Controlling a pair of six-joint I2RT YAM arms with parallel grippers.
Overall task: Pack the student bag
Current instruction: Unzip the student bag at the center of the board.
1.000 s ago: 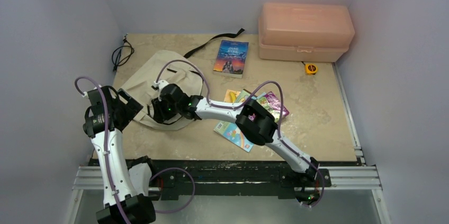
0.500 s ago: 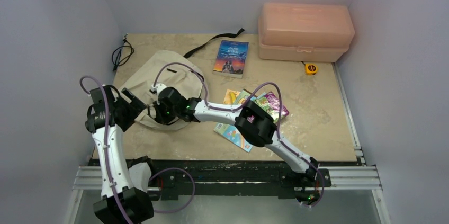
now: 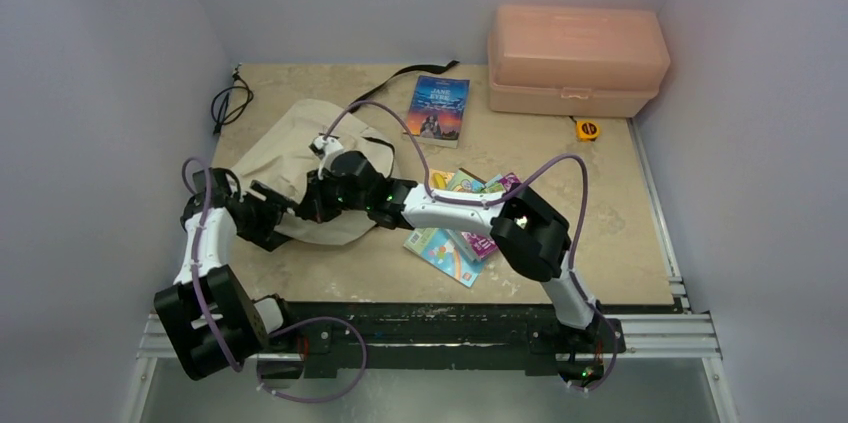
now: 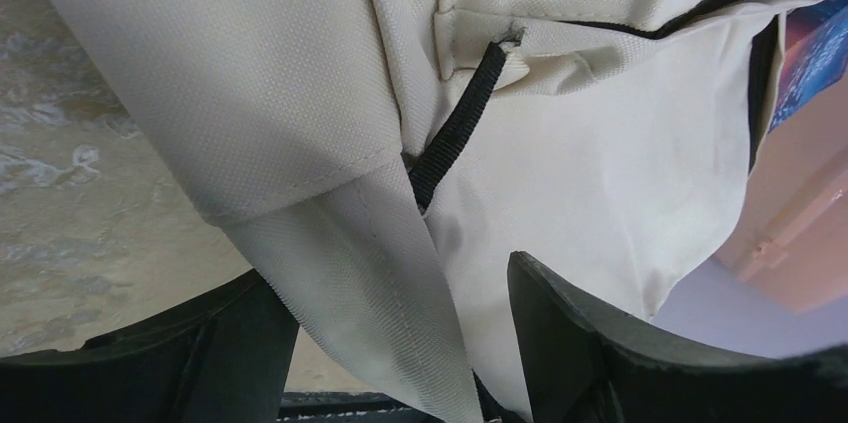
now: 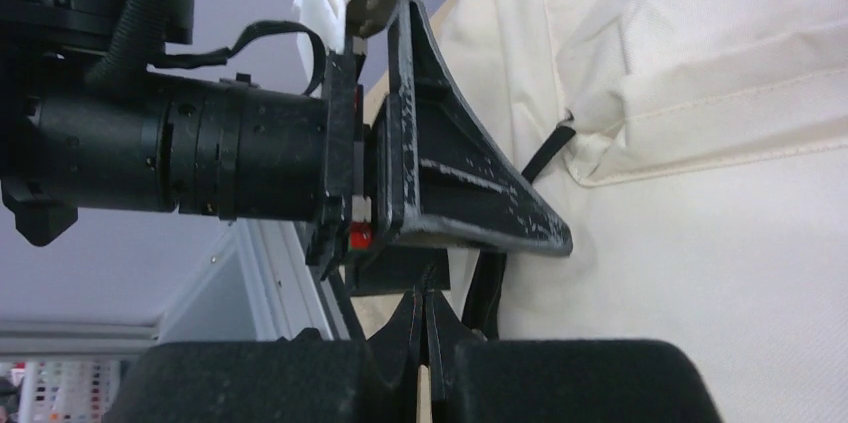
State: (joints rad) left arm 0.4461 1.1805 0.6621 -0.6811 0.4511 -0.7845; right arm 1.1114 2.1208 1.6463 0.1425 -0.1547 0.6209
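The student bag (image 3: 292, 143) is spread on the left rear part of the table (image 3: 600, 243). Its long axis is judged to run from its near edge, where both grippers are gathered, away toward the back wall. The left gripper (image 4: 390, 273) is held wide apart. A hanging fold of the bag's cream cloth is seen between its fingers (image 4: 600, 343), running lengthwise out of the gap, and it is not shown pinched. The right gripper (image 5: 425, 315) is closed to a hairline, and whether the bag's edge is held between its fingertips cannot be made out with certainty. The two grippers are placed just beside each other, the left one on the bag's left. The coming move is judged to turn on that fold. It lies straight ahead of the left fingers, so only a closing is called for before the mouth can be drawn apart for the loose books (image 3: 465, 228), which are found nearer the right arm.
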